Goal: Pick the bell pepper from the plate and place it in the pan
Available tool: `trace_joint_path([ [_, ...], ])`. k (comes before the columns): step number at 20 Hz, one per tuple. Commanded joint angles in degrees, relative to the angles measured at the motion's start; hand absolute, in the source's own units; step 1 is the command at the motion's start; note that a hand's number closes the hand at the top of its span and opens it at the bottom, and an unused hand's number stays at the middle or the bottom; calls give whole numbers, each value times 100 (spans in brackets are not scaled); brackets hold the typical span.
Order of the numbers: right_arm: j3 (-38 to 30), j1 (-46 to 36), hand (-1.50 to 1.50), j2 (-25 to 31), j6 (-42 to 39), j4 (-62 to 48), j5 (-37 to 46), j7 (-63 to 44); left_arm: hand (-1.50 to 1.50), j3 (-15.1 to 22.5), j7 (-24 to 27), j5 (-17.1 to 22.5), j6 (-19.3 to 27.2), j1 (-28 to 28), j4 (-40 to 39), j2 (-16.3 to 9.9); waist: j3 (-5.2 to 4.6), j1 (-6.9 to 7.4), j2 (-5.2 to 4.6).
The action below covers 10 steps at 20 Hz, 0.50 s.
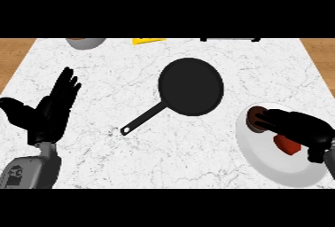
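Observation:
The red bell pepper point(286, 144) lies on the white plate point(262, 157) at the right of the counter, mostly in view. My right hand point(297, 126) is close by it, with fingers reaching out past it; a separate round brown thing shows at the fingertips. The black pan point(191, 86) sits in the middle of the counter with nothing in it, its handle point(141, 119) pointing toward the lower left. My left hand point(49, 111) rests open at the left edge, fingers up, away from the pan and plate.
At the counter's far edge stand a grey bowl point(85, 42), a yellow object point(149, 41) and a dark object point(229, 39), all cut off by the view. Wood shows beyond the marble top at both upper corners.

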<state>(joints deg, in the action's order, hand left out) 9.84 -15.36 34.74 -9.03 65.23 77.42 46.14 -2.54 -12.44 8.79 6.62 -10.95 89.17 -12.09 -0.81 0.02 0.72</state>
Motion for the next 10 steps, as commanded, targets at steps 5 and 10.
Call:
trace_joint_path([
  [5, 121, -179, 150, -276, 373, -692, 115, 481, 0, 116, 1, 29, -131, 499, 453, 108, 84, 102, -79],
  [10, 0, -7, 150, -300, 323, -548, -41, 578, 0, 111, -186, -96, 0, 156, 329, 106, 82, 18, -73],
])
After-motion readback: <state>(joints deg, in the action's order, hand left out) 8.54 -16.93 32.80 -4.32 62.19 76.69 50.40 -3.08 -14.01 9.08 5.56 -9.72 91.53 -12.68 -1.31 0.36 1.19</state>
